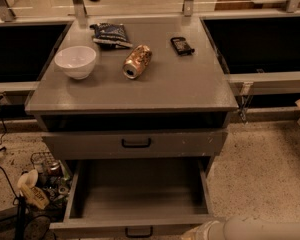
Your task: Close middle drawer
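The middle drawer is pulled far out of the grey cabinet, and its long empty tray shows from above. Its plain front lies along the bottom edge, with a small black bar handle at its centre. Above it, the taller top drawer front with its own black handle stands slightly out. The lowest drawer is hidden under the open tray. My gripper is just in view at the bottom edge. The pale arm and gripper show at the bottom right, overlapping the middle drawer's front corner.
On the cabinet top sit a white bowl, a tipped can, a dark chip bag and a small black object. Cables and clutter lie on the floor to the left. Speckled floor lies to the right.
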Controlling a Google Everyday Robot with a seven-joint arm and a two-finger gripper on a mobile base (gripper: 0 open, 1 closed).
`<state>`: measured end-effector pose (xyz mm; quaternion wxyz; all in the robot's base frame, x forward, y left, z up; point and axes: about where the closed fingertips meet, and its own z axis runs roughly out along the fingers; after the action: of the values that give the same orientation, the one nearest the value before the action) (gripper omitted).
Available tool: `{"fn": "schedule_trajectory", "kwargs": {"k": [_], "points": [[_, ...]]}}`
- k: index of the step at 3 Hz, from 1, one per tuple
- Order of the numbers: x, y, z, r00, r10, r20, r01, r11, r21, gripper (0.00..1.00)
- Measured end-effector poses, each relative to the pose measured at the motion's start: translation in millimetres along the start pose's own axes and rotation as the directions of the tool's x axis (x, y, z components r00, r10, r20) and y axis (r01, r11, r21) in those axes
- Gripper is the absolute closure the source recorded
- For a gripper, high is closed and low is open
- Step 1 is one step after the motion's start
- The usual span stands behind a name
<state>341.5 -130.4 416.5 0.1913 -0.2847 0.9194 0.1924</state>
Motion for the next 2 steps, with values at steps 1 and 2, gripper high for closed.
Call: {"fn": "schedule_trajectory", "kwargs": {"k": [1, 2], "points": [[-12.1, -1.8, 10.2, 0.999, 0.014, 0.029, -0.014, 0.9999, -0.002, 1.00], [-18.1, -3.5, 16.1, 0.999, 0.023, 0.047, -0.022, 0.9997, -0.011, 1.00]]}}
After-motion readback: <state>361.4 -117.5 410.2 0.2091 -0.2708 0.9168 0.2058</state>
